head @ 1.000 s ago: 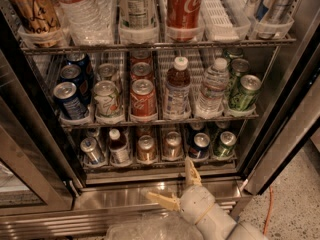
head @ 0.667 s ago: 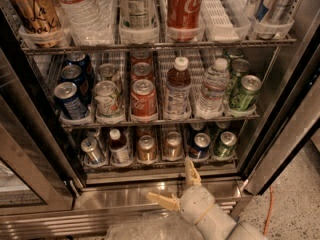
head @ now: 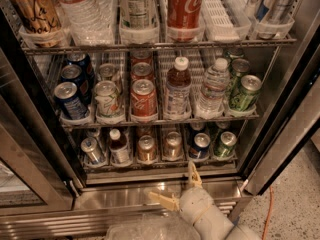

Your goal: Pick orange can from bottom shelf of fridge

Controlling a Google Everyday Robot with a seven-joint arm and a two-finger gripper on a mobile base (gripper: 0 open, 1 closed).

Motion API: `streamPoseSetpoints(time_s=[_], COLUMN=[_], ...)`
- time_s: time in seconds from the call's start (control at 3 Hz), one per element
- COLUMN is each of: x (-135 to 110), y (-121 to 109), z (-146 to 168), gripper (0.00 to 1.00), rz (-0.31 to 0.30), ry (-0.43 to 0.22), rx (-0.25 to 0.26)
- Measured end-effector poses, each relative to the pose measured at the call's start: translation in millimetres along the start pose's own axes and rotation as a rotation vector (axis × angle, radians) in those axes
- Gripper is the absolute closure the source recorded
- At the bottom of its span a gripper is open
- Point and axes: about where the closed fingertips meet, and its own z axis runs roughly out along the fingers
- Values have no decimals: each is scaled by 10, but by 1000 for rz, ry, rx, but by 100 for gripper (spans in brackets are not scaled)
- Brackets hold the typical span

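Camera view: wide-open hand (head: 177, 186) sits below the bottom shelf (head: 160, 166) — orange can (head: 147, 151) just up-left, untouched.

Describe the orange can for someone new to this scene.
In the fridge, find the bottom shelf, above the open gripper. The orange can is third from left, right of the white-capped bottle; copper-orange sides and silver top set it apart.

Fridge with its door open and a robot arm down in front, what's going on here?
The gripper hovers open, low in front of the fridge, just below its bottom shelf, and it holds nothing. The orange can stands untouched mid-shelf, beside a similar can. The pick is not yet made.
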Motion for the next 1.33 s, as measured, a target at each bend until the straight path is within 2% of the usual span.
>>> streamPoseSetpoints(time_s=[0.33, 0.67, 1.0, 1.33], x=[0, 31, 24, 187], y=[0, -92, -198, -349], z=[0, 76, 344, 351], gripper=[0, 0, 0, 0], rz=[0, 0, 33, -1], ry=[0, 4, -3, 36], rx=[0, 41, 111, 181])
